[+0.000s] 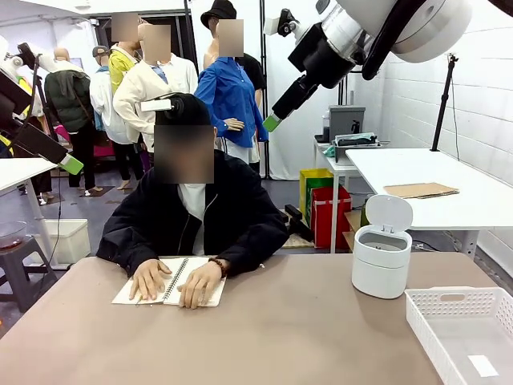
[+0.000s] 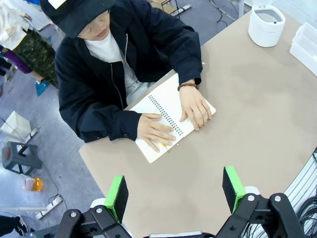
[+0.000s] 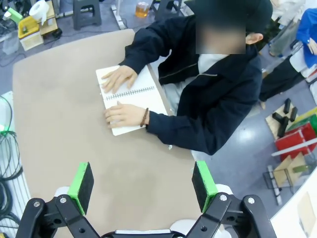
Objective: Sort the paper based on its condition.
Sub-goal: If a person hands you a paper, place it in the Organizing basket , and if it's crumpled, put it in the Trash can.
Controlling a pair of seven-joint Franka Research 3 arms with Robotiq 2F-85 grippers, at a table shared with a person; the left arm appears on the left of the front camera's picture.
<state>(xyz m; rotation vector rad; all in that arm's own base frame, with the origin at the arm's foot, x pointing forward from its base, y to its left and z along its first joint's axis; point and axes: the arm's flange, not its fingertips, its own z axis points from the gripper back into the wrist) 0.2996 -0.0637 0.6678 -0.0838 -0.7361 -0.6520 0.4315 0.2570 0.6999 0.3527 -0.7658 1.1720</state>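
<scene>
the person's two hands (image 1: 175, 281) press flat on the open white spiral-bound notebook (image 2: 174, 117), its pages plain white paper, well left of the round white lidded bin (image 1: 381, 258). left gripper (image 2: 176, 190) and right gripper (image 3: 142, 182) hover spread wide, empty.

White rounded arm casings with black joint sections and black cabling at 1 o'clock in front view. Right gripper (image 3: 142, 186): black angular linkage, silver screw heads at pivots, green rectangular pads (image 3: 203, 185) on fingertips, jaws spread wide. Left gripper (image 2: 176, 193): same black linkage, round silver fasteners, green pads (image 2: 117, 197) with black backing, jaws set wide apart. Green-tipped black finger (image 1: 273, 122) at 12 o'clock of front view; another green tip (image 1: 70, 164) at 9 o'clock. Person (image 1: 195, 216) at far side: black zip-up jacket over white shirt, black cap with white patch, dark beaded bracelet (image 1: 217, 264) on one wrist.
</scene>
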